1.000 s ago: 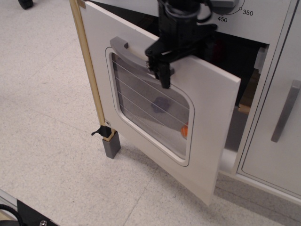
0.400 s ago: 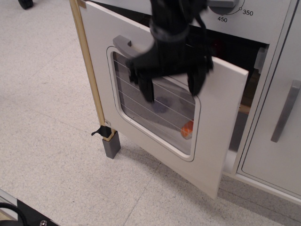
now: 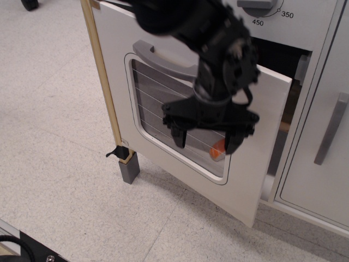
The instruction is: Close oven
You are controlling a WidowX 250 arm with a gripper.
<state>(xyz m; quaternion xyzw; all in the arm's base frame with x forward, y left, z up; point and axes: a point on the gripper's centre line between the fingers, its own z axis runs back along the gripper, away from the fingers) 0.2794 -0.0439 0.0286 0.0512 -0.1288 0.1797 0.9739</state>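
Observation:
The white oven door point(image 3: 256, 164) stands partly open, hinged on the left, its right edge swung out from the oven body. It has a rounded clear window point(image 3: 155, 117) with thin horizontal wires and a curved grey handle point(image 3: 163, 57) near the top. My black gripper point(image 3: 207, 139) hangs in front of the window's lower right part, fingers point(image 3: 180, 136) spread wide and empty. An orange thing point(image 3: 218, 150) shows through the glass. The dark oven inside point(image 3: 278, 60) shows above the door's top edge.
A plain white cabinet door with a straight grey bar handle point(image 3: 331, 128) is at the right. Dial marks 450 and 350 point(image 3: 271, 17) sit on the panel above. A wooden side post with a grey foot point(image 3: 130, 168) stands at the left on speckled floor point(image 3: 54, 136).
My gripper has moved down from the handle to the window's lower right. The door has swung a little toward shut.

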